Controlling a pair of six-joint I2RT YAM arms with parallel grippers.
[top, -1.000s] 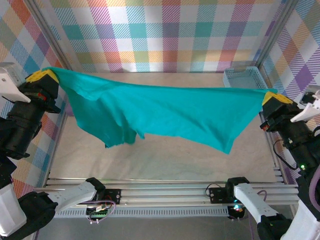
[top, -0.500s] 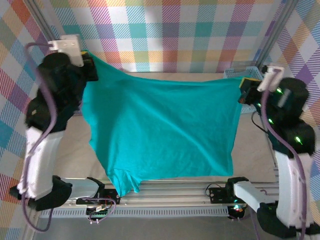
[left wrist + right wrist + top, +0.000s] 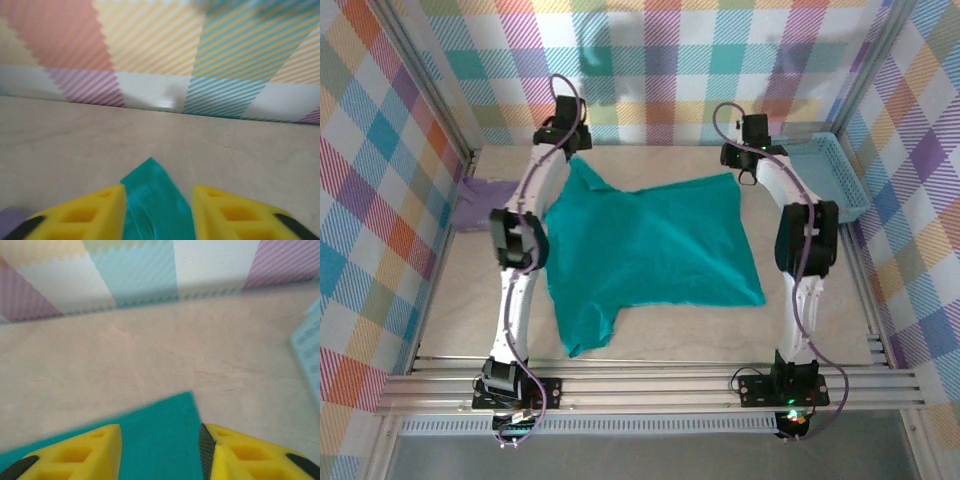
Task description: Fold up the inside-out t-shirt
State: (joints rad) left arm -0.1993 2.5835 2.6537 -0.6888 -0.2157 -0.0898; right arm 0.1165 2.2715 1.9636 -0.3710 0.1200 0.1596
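The teal t-shirt lies spread on the table, roughly in the middle. Its body is mostly flat. One sleeve points toward the near left, and another part runs up to a point at the far left. Both arms reach out to the shirt's far edge.

In the left wrist view, the left gripper has its yellow fingers apart. A narrow tip of teal cloth lies on the table between them and is not pinched. The right gripper is also spread, with the shirt's far right corner lying flat between its fingers.

A lavender garment sits against the left wall, and a pale blue basket stands at the far right. Both are apart from the shirt.

The shirt looks light, thin and limp. It will likely sag and drape when lifted, and a loose pinch may let it slide out. It is not fragile. Good places to hold are probably the corners and hems, where the cloth is doubled. Taking two points along one edge would help keep the fold line straight. A few soft ripples near the far left may need smoothing.
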